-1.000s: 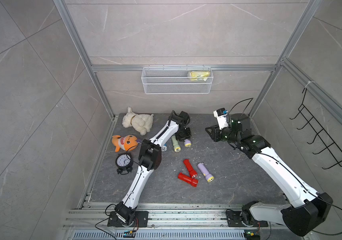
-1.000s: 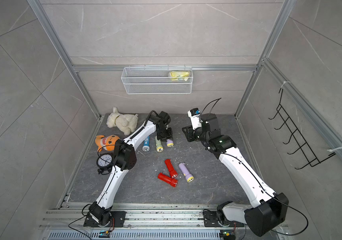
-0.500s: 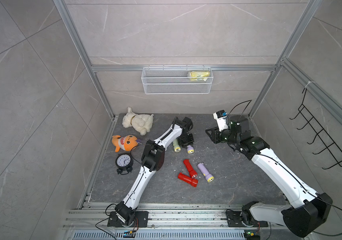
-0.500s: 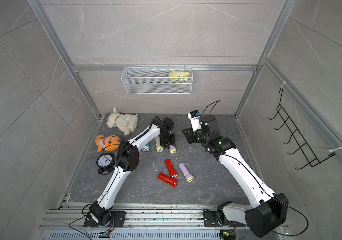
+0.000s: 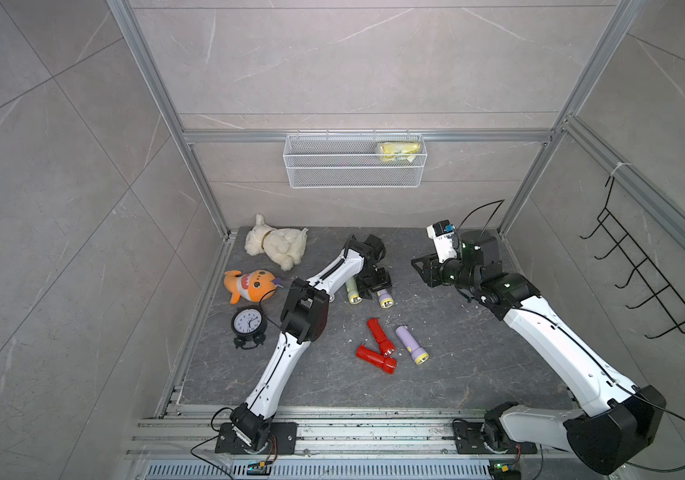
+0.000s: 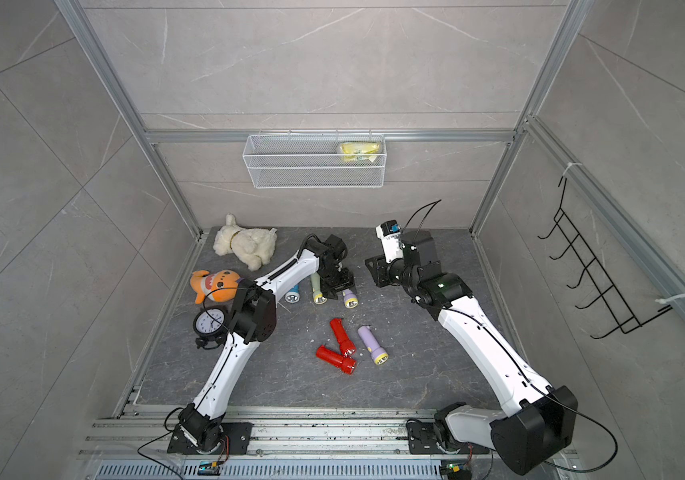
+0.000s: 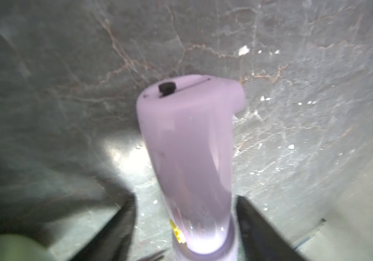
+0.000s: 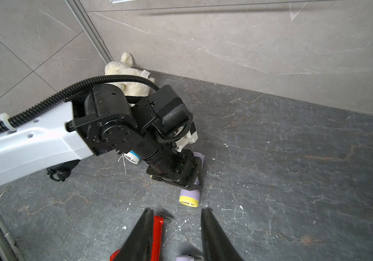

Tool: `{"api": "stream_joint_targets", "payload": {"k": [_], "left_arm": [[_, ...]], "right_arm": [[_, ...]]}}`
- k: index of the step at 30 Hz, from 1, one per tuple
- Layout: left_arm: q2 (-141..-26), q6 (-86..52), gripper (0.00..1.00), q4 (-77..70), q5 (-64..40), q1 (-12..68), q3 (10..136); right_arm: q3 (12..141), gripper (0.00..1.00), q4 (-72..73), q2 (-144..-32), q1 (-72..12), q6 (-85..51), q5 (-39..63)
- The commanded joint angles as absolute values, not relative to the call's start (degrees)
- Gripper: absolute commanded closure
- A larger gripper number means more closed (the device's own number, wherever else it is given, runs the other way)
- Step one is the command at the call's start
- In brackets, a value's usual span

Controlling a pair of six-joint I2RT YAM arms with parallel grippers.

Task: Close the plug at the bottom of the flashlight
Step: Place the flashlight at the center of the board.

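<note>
A lilac flashlight (image 7: 187, 146) with a yellow-rimmed head lies on the dark floor, seen in both top views (image 5: 385, 298) (image 6: 349, 299) and the right wrist view (image 8: 190, 196). A small black plug (image 7: 167, 87) sits on its rear end face. My left gripper (image 7: 185, 198) straddles the body near the head (image 5: 376, 284). It is open, with a gap on each side of the body. My right gripper (image 8: 177, 210) hovers at the back right (image 5: 426, 270), open with nothing between its fingers.
A green flashlight (image 5: 352, 291) and a blue one (image 6: 293, 295) lie beside the left gripper. Two red flashlights (image 5: 376, 347) and another lilac one (image 5: 411, 345) lie mid-floor. A plush dog (image 5: 276, 247), an orange plush (image 5: 251, 284) and a clock (image 5: 248, 322) line the left edge.
The left gripper and the lilac flashlight beneath it have shifted a little toward the front and right. The right gripper has dipped slightly.
</note>
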State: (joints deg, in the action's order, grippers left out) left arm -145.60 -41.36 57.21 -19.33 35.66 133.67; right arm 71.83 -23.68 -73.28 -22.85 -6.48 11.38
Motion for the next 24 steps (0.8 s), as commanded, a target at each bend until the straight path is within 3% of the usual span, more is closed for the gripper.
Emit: {"api": "stream_joint_targets", "payload": {"k": [1,10,14,18,24], "left_arm": [[-140.5,-40.2,0.00,57.6,-18.3,35.6,133.4],[-129.2,-38.4,0.00,56.2,-15.4,36.0,130.0],[-119.8,-33.5,0.00,58.0,-4.7,38.8,128.7],[-104.1,-27.2,0.00,48.6,11.1,43.5,112.4],[-83.7,-36.3,0.00,19.0,7.7,42.0,76.0]], "right_arm": [[71.5,0.62,-22.8,-73.7,-23.0,-6.8,12.2],[71.7,0.62,-23.2,-73.7,-23.0,-6.6,10.9],[72.2,0.62,-24.2,-72.8,-23.0,-6.0,9.1],[72.7,0.61,-24.6,-72.1,-23.0,-6.1,8.3],[75.7,0.61,-28.2,-74.0,-23.0,-6.3,8.5]]}}
